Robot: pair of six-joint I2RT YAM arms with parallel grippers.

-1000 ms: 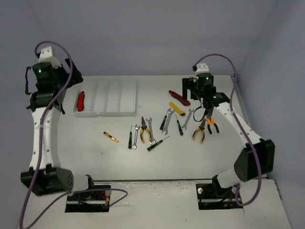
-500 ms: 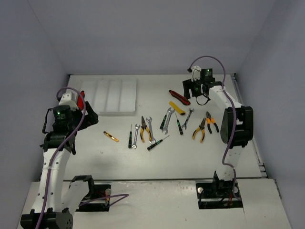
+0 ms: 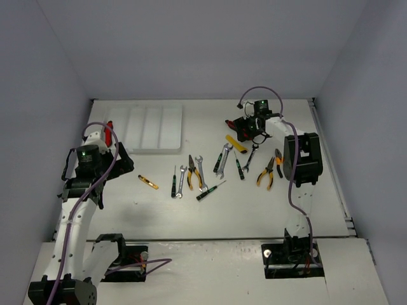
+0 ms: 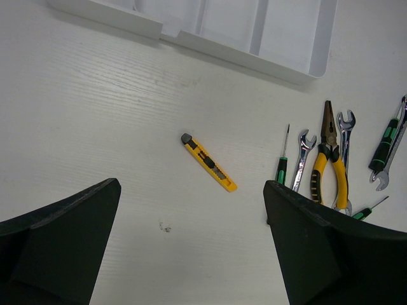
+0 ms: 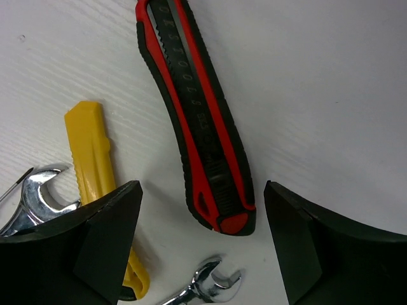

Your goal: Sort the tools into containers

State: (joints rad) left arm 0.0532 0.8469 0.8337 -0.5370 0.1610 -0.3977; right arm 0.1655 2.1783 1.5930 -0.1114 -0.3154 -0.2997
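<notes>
The white tray (image 3: pixel 152 130) lies at 11 o'clock in the overhead view. The right gripper (image 5: pixel 202 190) stands open, gripping nothing, its jaws straddling the near end of the red utility knife (image 5: pixel 197 121), which runs toward 12 o'clock. The left gripper (image 4: pixel 191 187) gapes wide and empty, with the small yellow knife (image 4: pixel 208 162) at its 12 o'clock.

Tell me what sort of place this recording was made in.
Most likely a lab test cell for robot manipulation, not a real workshop: a white table boxed in by plain grey walls, left arm and right arm bolted at its near edge, and hand tools laid out beside a white tray.
</notes>
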